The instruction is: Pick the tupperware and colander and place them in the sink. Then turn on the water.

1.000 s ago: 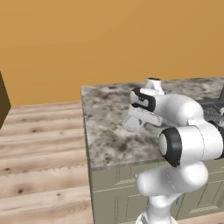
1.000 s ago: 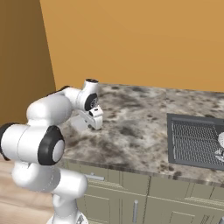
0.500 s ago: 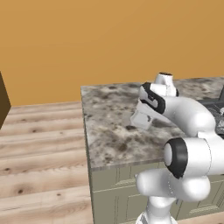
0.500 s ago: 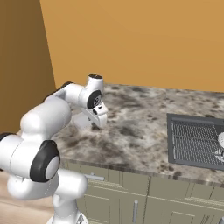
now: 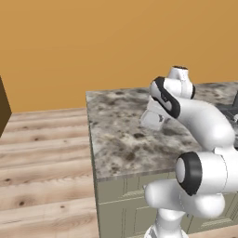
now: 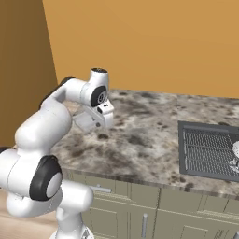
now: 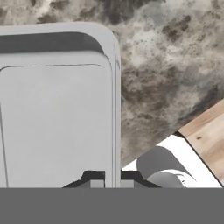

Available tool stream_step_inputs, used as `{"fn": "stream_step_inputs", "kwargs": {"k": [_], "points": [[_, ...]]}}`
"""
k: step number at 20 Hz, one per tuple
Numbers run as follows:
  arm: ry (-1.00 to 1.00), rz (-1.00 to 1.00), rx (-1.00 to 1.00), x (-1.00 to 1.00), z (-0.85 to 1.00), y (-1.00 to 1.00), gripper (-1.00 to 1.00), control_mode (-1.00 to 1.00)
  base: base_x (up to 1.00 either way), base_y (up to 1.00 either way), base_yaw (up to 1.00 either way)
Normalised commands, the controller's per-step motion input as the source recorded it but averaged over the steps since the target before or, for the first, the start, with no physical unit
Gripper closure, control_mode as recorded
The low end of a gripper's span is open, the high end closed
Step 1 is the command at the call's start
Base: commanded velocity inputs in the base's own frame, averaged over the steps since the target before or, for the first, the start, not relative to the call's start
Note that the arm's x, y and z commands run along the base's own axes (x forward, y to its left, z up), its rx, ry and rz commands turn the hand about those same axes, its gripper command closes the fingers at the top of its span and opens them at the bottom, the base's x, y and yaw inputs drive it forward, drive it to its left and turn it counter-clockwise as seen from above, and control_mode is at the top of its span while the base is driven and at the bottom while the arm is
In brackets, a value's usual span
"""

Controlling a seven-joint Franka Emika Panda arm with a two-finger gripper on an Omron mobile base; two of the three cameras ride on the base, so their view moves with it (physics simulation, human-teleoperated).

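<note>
While tupperware [image 6: 87, 120] hangs clear above tabletop [image 6: 140, 144] at left, jaws pinched shut on its rim, step in hand: carry to sink [image 6: 208, 150]. Next: swing right across tabletop, lower into basin, release. Colander [image 6: 235, 150] at far right edge.

In your hand view the tupperware [image 7: 57, 113] runs off the left edge, and the end effector [image 7: 112, 183] shows just its fingertips at the bottom. In the right base view the sink [image 6: 207, 149] is cut by the right edge, as is a white round thing [image 6: 235, 150] in it, too small to identify.
</note>
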Motion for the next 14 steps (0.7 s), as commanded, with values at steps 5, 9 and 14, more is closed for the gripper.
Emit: {"fn": "stream_step_inputs", "kwargs": {"k": [5,9,14], "points": [[-0.03,0.13,0.0,-0.05,0.64,0.0,1.0,-1.0,0.0,0.0,0.0],[-0.09,0.14,0.0,-0.2,0.56,0.0,1.0,-1.0,0.0,0.0,0.0],[-0.09,0.11,0.0,-0.25,0.59,0.0,1.0,-1.0,0.0,0.0,0.0]]}}
